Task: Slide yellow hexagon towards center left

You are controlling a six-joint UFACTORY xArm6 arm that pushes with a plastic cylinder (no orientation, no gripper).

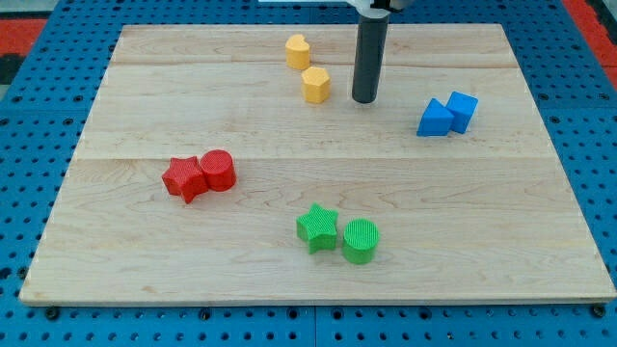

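Eight blocks are seen on the wooden board (pixel 135 280), in four pairs. The yellow hexagon (pixel 315 85) sits near the view's top, just below another yellow block (pixel 298 51), rounded with a notch, exact shape hard to tell. My tip (pixel 365 99) is set down just to the view's right of the yellow hexagon, a small gap between them, not touching. No claw is fitted on this rig, only a rod, so no open or closed state can be told.

The step in hand is judged to be the approach to the push. Centre left lies down and to the view's left, so contact is best made on the hexagon's upper right face; the tip is probably best shifted slightly toward the view's top first. A push through the block's middle is advised, or it may spin off line.

The red star (pixel 182 178) and red cylinder (pixel 218 170) lie near the target zone and should be stopped short of. The blue pair (pixel 447 115), green star (pixel 317 227) and green cylinder (pixel 361 240) are well clear.
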